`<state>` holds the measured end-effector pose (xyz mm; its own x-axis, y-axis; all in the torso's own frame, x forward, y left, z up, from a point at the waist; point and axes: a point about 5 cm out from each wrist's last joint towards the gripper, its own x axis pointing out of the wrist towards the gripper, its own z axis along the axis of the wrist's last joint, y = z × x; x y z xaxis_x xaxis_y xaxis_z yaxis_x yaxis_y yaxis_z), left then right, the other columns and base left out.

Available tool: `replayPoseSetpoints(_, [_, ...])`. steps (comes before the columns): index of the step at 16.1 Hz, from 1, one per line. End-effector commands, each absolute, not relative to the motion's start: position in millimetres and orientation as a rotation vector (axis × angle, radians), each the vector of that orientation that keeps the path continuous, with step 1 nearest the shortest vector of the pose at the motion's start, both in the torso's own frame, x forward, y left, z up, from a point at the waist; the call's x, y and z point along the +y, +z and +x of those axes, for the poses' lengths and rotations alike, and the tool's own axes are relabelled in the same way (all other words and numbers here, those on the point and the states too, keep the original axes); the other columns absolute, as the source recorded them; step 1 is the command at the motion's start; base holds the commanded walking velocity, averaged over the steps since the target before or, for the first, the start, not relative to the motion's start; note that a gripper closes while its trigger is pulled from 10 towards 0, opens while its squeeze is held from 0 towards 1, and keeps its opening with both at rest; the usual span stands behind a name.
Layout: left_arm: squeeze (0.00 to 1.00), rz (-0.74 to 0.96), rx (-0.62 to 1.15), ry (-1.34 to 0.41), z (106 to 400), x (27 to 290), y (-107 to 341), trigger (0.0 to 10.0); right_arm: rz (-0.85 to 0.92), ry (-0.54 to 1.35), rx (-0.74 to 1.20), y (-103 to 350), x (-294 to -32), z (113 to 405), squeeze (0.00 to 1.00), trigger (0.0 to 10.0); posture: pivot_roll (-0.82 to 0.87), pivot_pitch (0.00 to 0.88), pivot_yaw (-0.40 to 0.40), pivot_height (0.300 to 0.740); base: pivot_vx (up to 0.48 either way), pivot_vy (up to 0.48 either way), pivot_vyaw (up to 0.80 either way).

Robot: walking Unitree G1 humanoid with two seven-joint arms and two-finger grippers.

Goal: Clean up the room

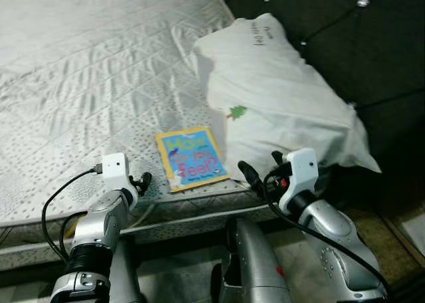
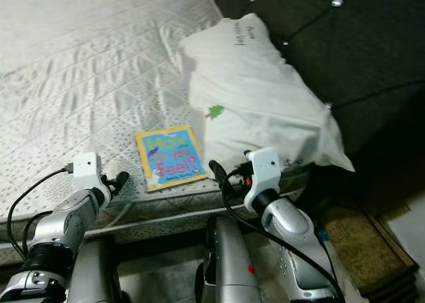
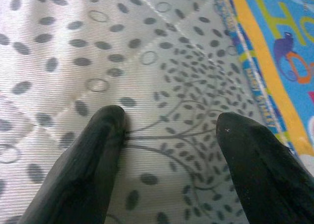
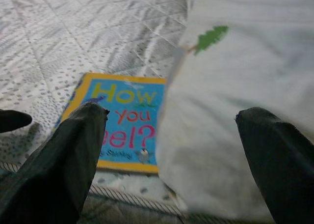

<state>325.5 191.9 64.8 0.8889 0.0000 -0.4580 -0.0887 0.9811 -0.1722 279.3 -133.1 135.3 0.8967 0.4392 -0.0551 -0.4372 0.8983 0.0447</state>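
Bare white quilted mattress [image 1: 80, 84] with grey dots is taking up most of the room here, and both arms are hovering at its near edge: the left gripper [image 3: 169, 135] is sitting spread open just beside the yellow-bordered blue picture book [image 1: 191, 158], the right gripper [image 4: 171, 135] gaping wide at the near end of the white pillow [image 1: 279, 103]. Looks like it's lining up to grab the book at its left edge, so next I'd guess a finger needs to be sliding under that flat cover.
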Motion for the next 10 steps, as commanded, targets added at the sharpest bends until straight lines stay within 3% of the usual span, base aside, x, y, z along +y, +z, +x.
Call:
replayPoseSetpoints(1, [0.0, -0.158, 0.46, 0.02, 324, 182, 65, 10.0, 0.027, 0.446, 0.072, 132, -136, 279, 0.0, 10.0, -0.06, 0.133, -0.114, 0.527, 0.0, 0.0, 0.0])
replayPoseSetpoints(5, [0.0, -0.092, 0.444, -0.085, 319, 152, 64, 10.0, 0.03, 0.447, 0.071, 132, -135, 279, 0.0, 10.0, -0.06, 0.134, -0.11, 0.527, 0.0, 0.0, 0.0])
replayPoseSetpoints(10, [0.0, -0.085, 0.523, -0.169, 311, 134, 48, 10.0, 0.031, 0.448, 0.074, 131, -135, 279, 0.0, 10.0, -0.06, 0.134, -0.11, 0.527, 0.0, 0.0, 0.0])
